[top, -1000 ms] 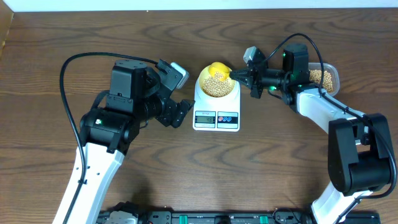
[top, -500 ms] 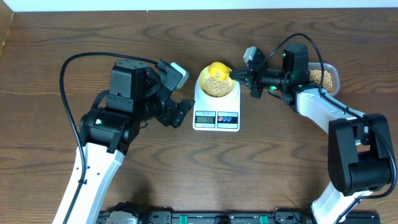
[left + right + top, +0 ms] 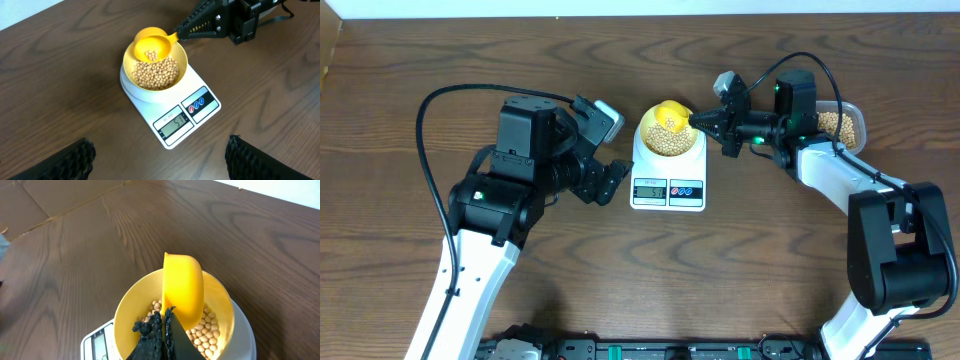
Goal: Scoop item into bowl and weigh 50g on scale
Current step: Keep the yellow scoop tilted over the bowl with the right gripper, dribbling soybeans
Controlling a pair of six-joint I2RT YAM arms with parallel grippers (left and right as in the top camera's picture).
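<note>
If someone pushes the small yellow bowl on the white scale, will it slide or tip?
The small round pale yellow bowl probably slides rather than tips: it sits low and wide on the smooth white flat scale. Its round tan beans would likely roll and shift.

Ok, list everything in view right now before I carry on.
beans: many, tan, most in the bowl, a few in the scoop, more in the tub
bowl: one, pale yellow, on the scale
scale: one, white, mid-table
scoop: one, bright yellow, over the bowl
tub: one, clear, right of the scale
table: one, dark wood, under everything
left pincer: one, black, open, left of the scale
right pincer: one, black, shut on the scoop's handle
</note>
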